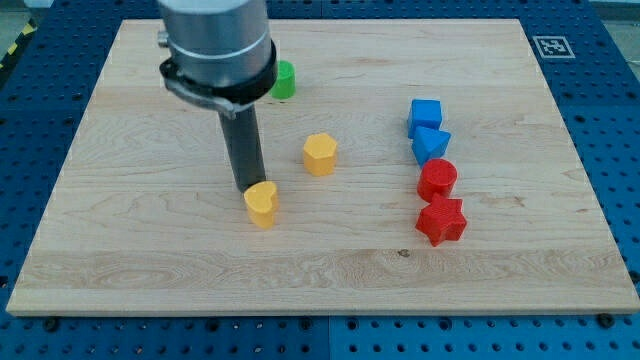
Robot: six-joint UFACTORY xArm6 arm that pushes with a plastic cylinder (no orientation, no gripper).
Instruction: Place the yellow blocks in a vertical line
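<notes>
A yellow heart-shaped block [262, 204] lies left of the board's middle. A yellow hexagonal block [320, 154] lies up and to the right of it. My tip [247, 187] stands on the board just at the upper left edge of the yellow heart block, touching or nearly touching it. The rod rises from there to the arm's grey body at the view's top.
A green block [284, 80] sits near the top, partly hidden behind the arm. On the right stand a blue cube [425, 115], a blue wedge-like block [431, 145], a red cylinder [437, 180] and a red star block [441, 220] in a near-vertical column. The wooden board [150, 250] is edged by a blue pegboard.
</notes>
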